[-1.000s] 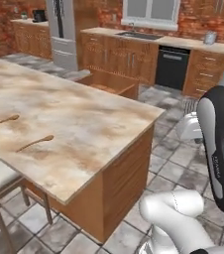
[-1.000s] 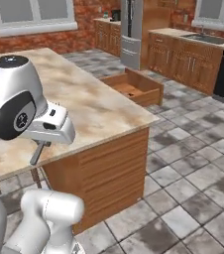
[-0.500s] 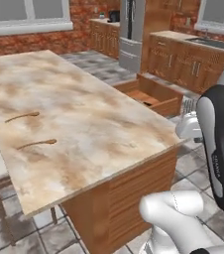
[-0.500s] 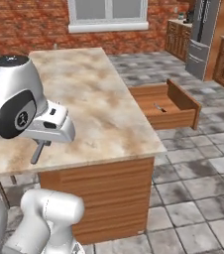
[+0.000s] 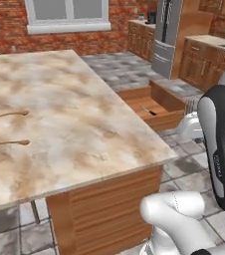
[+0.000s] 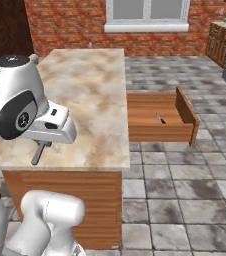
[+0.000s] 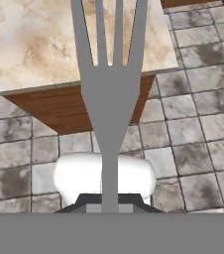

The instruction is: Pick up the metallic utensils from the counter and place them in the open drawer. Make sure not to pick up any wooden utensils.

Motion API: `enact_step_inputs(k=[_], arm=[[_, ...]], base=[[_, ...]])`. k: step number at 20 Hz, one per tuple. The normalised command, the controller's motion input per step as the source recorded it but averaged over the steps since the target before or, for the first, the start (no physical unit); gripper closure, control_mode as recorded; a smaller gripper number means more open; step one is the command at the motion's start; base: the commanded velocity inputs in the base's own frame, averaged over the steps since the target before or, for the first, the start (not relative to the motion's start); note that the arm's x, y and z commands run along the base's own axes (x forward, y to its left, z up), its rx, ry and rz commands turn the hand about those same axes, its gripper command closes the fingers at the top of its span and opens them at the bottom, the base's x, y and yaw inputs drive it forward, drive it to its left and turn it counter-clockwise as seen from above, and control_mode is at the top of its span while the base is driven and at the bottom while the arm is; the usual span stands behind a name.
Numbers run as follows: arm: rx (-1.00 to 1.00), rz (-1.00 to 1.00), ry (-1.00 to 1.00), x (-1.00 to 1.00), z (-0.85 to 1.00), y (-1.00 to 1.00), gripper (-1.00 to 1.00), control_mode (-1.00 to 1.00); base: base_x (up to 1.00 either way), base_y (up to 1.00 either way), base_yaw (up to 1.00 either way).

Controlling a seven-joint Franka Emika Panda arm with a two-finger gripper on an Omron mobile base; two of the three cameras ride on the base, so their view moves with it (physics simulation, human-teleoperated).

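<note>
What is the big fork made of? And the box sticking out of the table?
The fork looks like metal: plain flat grey all over, thin tines. The open drawer looks like wood: orange-brown boards with a smooth finish. Everything here is rendered, so the look is all there is to go on.

A slim all-grey metal fork (image 7: 109,94) is seen upright in the hand view, tines upward, over the edge of the marbled beige counter (image 5: 59,124). The wide wooden drawer (image 6: 157,117) is pulled open beside the counter, and a small dark-handled knife (image 6: 160,118) is seen lying inside it. Two wooden spoons (image 5: 11,114) are lying on the counter.
</note>
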Motion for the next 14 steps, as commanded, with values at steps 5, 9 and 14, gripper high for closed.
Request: enact_step_inputs(k=[5,9,14], arm=[[0.00,0.00,0.00,0.00,0.00,0.00,1.00,1.00],[0.00,0.00,0.00,0.00,0.00,0.00,1.00,1.00],[0.00,0.00,0.00,0.00,0.00,0.00,1.00,1.00]], base=[[0.38,-1.00,0.43],[0.34,-1.00,0.38],[0.46,-1.00,0.26]])
